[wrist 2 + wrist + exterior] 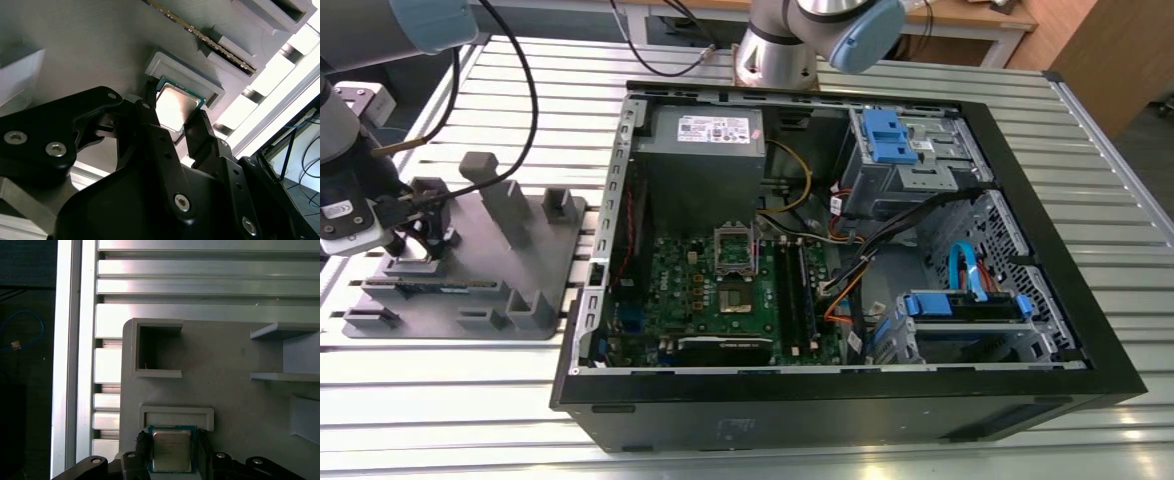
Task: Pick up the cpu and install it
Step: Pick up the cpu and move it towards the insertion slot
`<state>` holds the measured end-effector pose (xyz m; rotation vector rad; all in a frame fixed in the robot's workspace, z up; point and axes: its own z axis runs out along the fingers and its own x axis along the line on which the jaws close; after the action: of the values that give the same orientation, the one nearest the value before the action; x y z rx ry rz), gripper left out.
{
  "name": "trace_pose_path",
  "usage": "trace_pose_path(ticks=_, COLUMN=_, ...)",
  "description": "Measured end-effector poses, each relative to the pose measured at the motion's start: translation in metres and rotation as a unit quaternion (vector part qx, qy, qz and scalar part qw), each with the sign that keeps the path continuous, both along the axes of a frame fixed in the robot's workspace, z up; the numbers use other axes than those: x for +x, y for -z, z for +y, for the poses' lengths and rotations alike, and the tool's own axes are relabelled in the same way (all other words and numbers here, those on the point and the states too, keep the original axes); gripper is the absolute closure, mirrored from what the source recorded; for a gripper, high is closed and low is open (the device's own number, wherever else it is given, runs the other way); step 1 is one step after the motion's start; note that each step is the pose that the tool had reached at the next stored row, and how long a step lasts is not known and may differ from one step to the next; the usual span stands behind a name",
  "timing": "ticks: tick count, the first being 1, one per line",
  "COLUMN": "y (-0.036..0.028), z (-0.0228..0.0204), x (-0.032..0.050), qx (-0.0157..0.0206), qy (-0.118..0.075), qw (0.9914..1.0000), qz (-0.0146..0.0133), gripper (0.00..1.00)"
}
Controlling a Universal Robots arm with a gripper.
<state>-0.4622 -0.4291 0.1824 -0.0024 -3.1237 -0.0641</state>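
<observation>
The cpu (171,452) (176,106) is a small square chip with a pale metal top and a green rim. It lies at a raised pocket of the grey plastic holder (520,290) (225,365), on the exterior view's left. My gripper (403,243) (175,114) (172,437) is down over it. Its two black fingers (150,112) press against opposite edges of the chip in both wrist views. The metal-framed socket (735,252) sits on the green motherboard (707,295) inside the open computer case (854,395).
Upright grey blocks (500,195) rise from the holder beside my gripper. A memory stick (200,35) lies in another holder slot. The case holds a power supply (707,135), blue drive cages (887,135) and loose cables (854,270). A second arm's base (781,50) stands behind the case.
</observation>
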Motion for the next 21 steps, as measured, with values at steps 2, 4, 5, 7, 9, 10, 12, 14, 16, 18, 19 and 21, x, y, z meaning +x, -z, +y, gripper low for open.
trace_pose_path(ticks=2, y=-0.0001, z=0.0, x=0.0, qx=0.0001, qy=0.0, qw=1.0, qz=-0.0001, gripper=0.53)
trace_pose_path(ticks=4, y=-0.0002, z=0.0, x=0.0, qx=0.0001, qy=0.0, qw=1.0, qz=0.0, gripper=0.53)
trace_pose_path(ticks=5, y=-0.0004, z=0.0, x=0.0, qx=0.0, qy=0.0, qw=1.0, qz=0.0, gripper=0.53)
trace_pose_path(ticks=7, y=-0.0004, z=0.0, x=0.0006, qx=0.0, qy=0.0, qw=1.0, qz=0.0, gripper=0.53)
trace_pose_path(ticks=9, y=-0.0008, z=0.0, x=0.0007, qx=0.0, qy=0.0, qw=1.0, qz=0.0001, gripper=0.53)
trace_pose_path(ticks=10, y=-0.001, z=0.0, x=0.0007, qx=0.0, qy=0.0, qw=1.0, qz=0.0001, gripper=0.53)
trace_pose_path(ticks=12, y=-0.0016, z=0.0, x=0.0007, qx=0.0, qy=0.0, qw=1.0, qz=0.0, gripper=0.53)
trace_pose_path(ticks=14, y=-0.0021, z=0.0, x=0.0007, qx=0.0, qy=0.0, qw=1.0, qz=0.0, gripper=0.53)
trace_pose_path(ticks=16, y=-0.0019, z=0.0, x=0.0006, qx=0.0001, qy=0.0, qw=1.0, qz=0.0, gripper=0.53)
trace_pose_path(ticks=18, y=-0.0014, z=0.0, x=0.0006, qx=0.0003, qy=0.0, qw=1.0, qz=0.0001, gripper=0.53)
trace_pose_path(ticks=19, y=-0.0013, z=0.0, x=0.0006, qx=0.0003, qy=0.0, qw=1.0, qz=0.0001, gripper=0.53)
trace_pose_path(ticks=21, y=-0.0013, z=0.0, x=0.0006, qx=0.0003, qy=0.0, qw=1.0, qz=0.0001, gripper=0.53)
